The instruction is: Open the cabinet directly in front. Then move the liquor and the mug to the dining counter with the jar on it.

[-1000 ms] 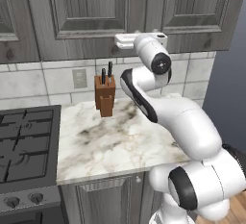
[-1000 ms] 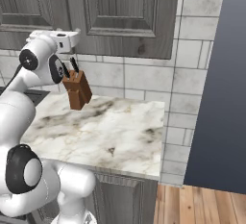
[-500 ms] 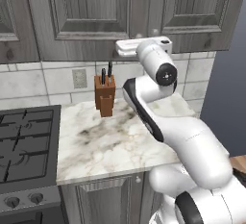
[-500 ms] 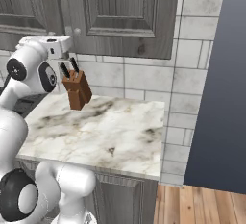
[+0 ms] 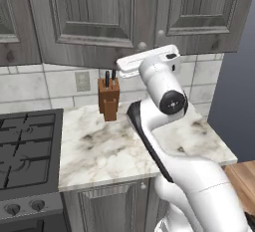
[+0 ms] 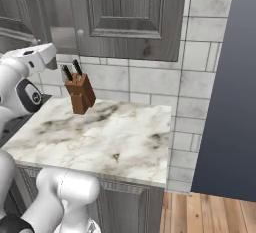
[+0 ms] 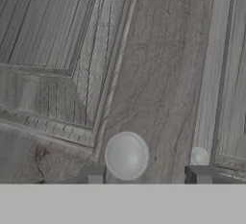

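Against the cabinet, the claw has closed in, straddling a knob; grip unclear.

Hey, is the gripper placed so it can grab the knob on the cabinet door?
Probably yes: the gripper is right at the cabinet, with the round knob just above its fingertips and nothing between them.

A rendered home kitchen: dark grey cabinet doors hang above a marble worktop (tiled backsplash behind), a knife block on it, a black hob alongside.
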Controlling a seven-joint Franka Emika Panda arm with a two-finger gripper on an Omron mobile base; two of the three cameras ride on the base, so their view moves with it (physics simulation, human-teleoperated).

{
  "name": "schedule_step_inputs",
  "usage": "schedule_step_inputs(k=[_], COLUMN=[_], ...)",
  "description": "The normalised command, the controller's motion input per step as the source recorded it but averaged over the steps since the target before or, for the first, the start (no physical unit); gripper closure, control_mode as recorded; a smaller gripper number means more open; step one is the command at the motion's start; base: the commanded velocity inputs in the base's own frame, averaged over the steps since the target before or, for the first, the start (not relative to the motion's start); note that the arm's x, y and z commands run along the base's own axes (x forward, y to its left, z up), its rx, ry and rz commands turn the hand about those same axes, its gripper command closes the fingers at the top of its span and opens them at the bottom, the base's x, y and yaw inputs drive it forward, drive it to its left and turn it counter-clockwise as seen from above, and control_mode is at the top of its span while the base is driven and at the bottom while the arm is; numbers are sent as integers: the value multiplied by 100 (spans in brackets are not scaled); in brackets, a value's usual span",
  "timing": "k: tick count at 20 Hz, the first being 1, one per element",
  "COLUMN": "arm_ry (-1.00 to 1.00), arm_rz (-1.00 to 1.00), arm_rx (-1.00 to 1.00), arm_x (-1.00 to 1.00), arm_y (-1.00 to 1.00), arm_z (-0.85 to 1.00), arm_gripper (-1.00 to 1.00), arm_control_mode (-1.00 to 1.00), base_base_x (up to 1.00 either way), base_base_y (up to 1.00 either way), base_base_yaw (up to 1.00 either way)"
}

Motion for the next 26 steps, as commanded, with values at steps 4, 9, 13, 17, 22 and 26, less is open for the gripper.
schedule_step_inputs(k=[4, 9, 13, 17, 22, 26], arm_ry=[0, 0, 0, -2, 2, 0], arm_rz=[-14, -17, -20, -7, -1, 0], arm_rx=[-23, -26, -27, -12, 1, 25], arm_x=[-89, -96, -83, -16, -8, -13], arm_y=[100, 100, 100, 48, -41, -100], arm_z=[0, 0, 0, 6, -3, 0], arm_gripper=[100, 100, 100, -100, -100, -100], arm_control_mode=[-100, -100, -100, -100, -100, -100], base_base_x=[0, 0, 0, 0, 0, 0], base_base_y=[0, 0, 0, 0, 0, 0], base_base_yaw=[0, 0, 0, 0, 0, 0])
